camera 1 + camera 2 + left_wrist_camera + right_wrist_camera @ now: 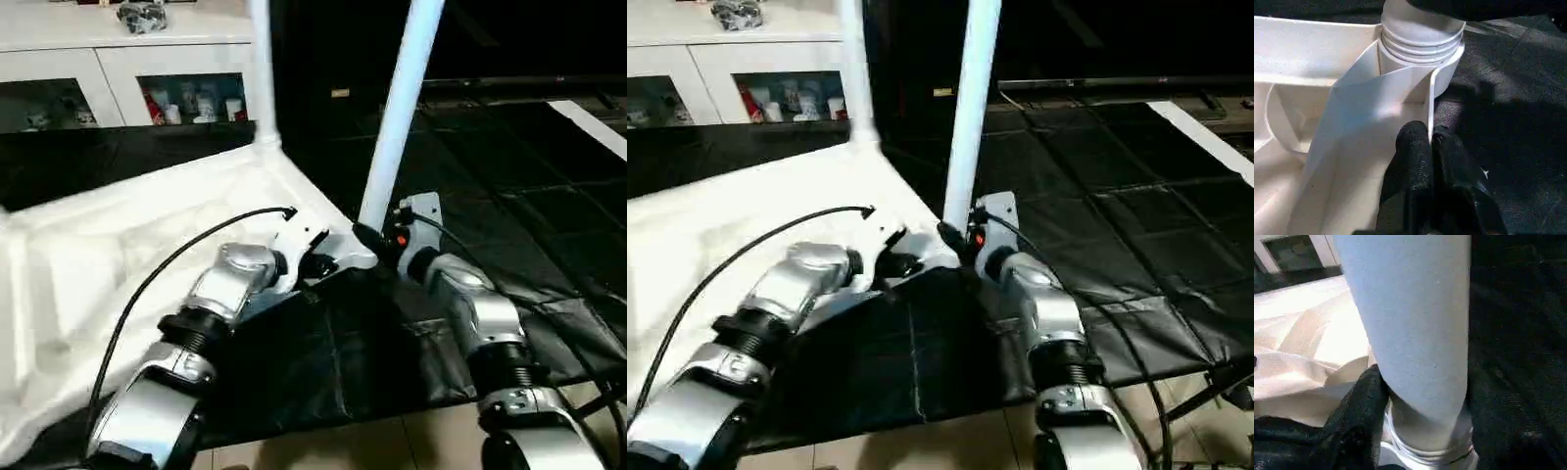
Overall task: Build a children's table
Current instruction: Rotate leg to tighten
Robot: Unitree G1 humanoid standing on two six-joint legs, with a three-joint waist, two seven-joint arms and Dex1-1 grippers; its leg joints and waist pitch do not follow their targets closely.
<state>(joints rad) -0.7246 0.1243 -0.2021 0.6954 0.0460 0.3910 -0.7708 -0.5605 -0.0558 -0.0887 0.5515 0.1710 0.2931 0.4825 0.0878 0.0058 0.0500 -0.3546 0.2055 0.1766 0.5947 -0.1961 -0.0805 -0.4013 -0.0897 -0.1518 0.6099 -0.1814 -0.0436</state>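
Note:
The children's table top [118, 255] lies underside up on a black mat, its ribs showing. Two white legs stand upright in its corner sockets: a far one [261, 69] and a near one [397, 108], which leans slightly. My left gripper [318, 262] is shut on the thin rim wall [1431, 98] of the top, just beside the near leg's socket [1420, 34], with one black finger on each side of the wall. My right gripper [377, 240] grasps the base of the near leg [1415, 323], its fingers [1359, 421] pressed against the leg's sides just above the threaded collar.
A white cabinet with glass doors [127, 78] stands at the back left. The black mat [509, 186] spreads to the right and toward me, ending at pale floor [392, 441]. A black cable [167, 264] arcs over my left forearm.

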